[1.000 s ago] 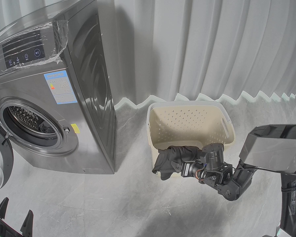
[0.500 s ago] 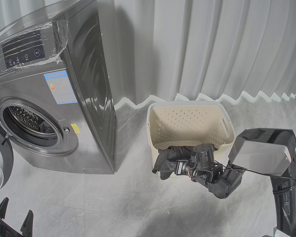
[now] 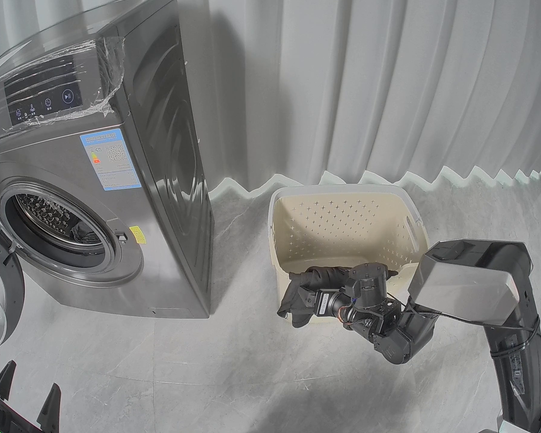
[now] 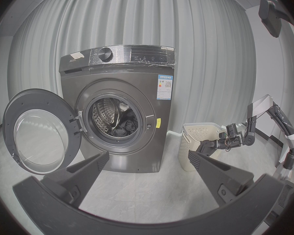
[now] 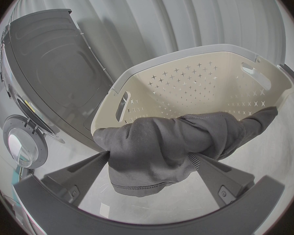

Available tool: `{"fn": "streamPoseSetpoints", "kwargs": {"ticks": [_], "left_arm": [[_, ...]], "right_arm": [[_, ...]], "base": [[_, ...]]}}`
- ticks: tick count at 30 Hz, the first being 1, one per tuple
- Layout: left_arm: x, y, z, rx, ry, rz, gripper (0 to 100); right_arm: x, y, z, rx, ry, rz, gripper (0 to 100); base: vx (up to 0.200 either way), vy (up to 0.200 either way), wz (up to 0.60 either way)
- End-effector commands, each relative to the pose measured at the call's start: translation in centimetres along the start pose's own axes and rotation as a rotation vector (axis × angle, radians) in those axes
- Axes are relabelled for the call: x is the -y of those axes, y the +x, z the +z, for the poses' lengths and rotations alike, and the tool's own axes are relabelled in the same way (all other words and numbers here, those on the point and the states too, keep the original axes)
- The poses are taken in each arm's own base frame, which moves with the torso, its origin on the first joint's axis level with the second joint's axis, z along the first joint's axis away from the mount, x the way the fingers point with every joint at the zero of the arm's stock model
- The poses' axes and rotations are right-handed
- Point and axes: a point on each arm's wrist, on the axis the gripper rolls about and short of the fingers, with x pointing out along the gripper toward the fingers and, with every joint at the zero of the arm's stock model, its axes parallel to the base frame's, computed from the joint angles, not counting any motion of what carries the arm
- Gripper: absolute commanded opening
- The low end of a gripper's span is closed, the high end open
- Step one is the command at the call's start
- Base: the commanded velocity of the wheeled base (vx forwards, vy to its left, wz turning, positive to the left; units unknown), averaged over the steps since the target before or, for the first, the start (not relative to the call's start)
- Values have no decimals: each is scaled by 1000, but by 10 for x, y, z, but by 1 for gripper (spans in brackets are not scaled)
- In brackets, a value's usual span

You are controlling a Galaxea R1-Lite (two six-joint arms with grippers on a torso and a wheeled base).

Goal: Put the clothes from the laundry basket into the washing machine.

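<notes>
Dark cloth betw. open gripper jaws, not clamped yet.
R gripper [image 5: 149, 159] is spread wide, fingers [image 5: 215, 177] either side of the dark garment [image 5: 160, 141], no firm hold yet. Garment hangs over the laundry basket [image 3: 342, 189] near rim, at the corner twd the washing machine [image 3: 156, 151]. Over the last sec the R arm slid in twd that corner and the cloth barely shifted, so approach looks done; close + lift next. L gripper [image 3: 27, 395] open, empty, well above the floor [image 3: 222, 356]. Washer door [image 4: 39, 131] open, some clothes [image 4: 125, 126] already inside.
</notes>
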Motion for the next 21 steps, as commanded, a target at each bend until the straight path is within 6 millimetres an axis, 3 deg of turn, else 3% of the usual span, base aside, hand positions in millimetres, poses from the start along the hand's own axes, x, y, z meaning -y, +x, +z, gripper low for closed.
{"fn": "streamPoseSetpoints", "kwargs": {"ticks": [1, 10, 11, 21], "left_arm": [[0, 0, -4, 2, -1, -1, 100], [0, 0, -4, 2, -1, -1, 100], [0, 0, -4, 2, -1, -1, 100], [0, 0, -4, 2, -2, -1, 100]], "right_arm": [[2, 5, -6, -6, 1, -4, 100], [-1, 8, 1, 47, 10, 17, 100], [-1, 8, 1, 50, 10, 18, 0], [-1, 7, -2, 46, 8, 21, 0]], "base": [[0, 0, 0], [0, 0, 0], [0, 0, 0], [0, 0, 0]]}}
